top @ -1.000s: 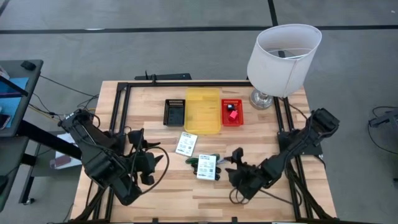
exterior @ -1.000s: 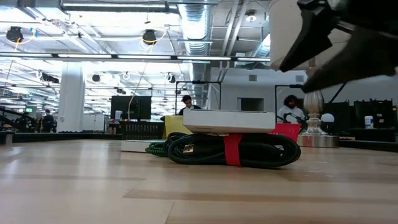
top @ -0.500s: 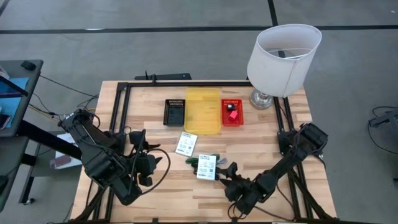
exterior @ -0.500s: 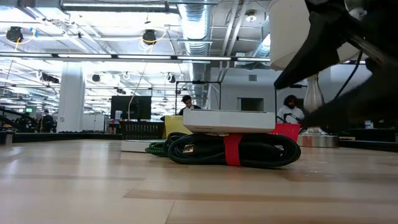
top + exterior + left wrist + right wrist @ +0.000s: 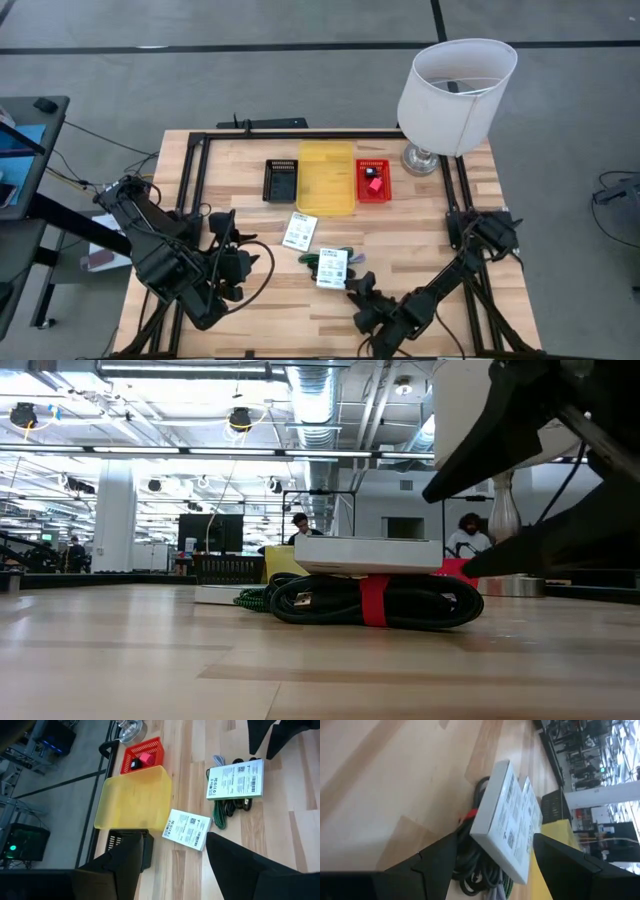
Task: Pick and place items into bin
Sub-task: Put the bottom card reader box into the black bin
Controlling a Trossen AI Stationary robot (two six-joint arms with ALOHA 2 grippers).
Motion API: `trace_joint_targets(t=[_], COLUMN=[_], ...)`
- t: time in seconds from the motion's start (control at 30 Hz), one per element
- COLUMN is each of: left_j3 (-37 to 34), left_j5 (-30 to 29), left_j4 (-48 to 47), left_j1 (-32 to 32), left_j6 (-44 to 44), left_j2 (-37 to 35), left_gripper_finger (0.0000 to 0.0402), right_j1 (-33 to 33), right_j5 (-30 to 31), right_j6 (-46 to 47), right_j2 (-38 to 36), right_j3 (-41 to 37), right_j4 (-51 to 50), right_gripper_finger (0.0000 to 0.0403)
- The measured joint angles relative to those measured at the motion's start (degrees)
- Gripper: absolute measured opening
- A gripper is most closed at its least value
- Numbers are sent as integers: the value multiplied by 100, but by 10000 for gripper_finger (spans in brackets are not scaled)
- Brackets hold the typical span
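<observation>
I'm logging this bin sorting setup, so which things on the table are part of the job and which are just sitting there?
Job: white labelled pack on cable bundle; second white pack; yellow bin; red bin; black bin; right hand, open beside the bundle.
Lying about: lamp.

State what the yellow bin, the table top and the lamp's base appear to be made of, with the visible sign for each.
Yellow bin: likely plastic, smooth and slightly translucent.
Table top: wood, pale planks with visible grain and seams.
Lamp's base: probably polished metal, silvery and reflective.
</observation>
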Motion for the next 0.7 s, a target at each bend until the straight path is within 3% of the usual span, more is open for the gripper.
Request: trace_joint_targets(t=[0.7], left_j3=[1], left_j5=[156], left_j4=[-1], left_j1=[0], left_j6=[-92], left_j2=[0], left_gripper_finger=[209], right_j1=[-2], right_j5=[87], right_j6=[-15], right_j2=[312], right_j3=[29], right_j4=[273], right_gripper_finger=[258])
